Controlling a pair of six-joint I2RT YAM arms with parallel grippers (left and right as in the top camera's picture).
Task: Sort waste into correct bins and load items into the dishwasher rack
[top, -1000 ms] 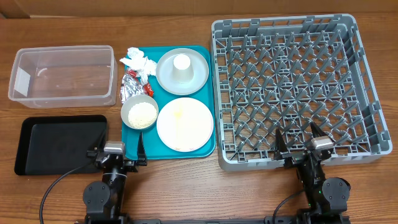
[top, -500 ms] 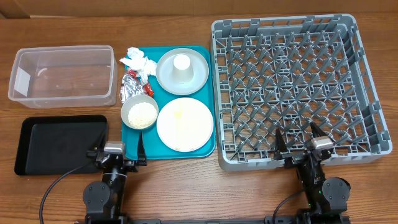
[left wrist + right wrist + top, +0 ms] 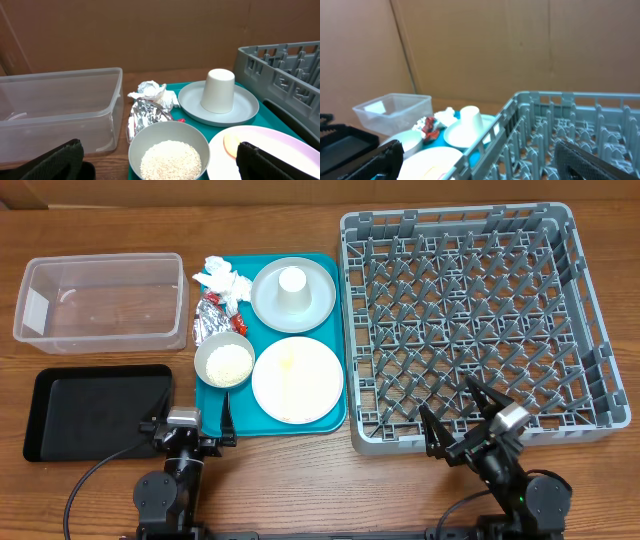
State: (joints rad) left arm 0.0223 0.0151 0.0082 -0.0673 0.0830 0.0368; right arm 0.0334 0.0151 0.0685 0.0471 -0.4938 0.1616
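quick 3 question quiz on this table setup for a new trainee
1. True or false: the cup stands on the grey-green plate.
2. What fills the bowl?
3. The rack holds: A two plates, B nothing, C a fork.

Key: 1 true. 2 rice. 3 B.

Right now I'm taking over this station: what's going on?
Nothing is being handled yet. The left gripper and right gripper are both open, holding nothing. The cup stands upside down on the grey-green plate; the white plate, bowl of rice, tissue and foil share the teal tray. The rack, clear tub and black tray hold nothing.
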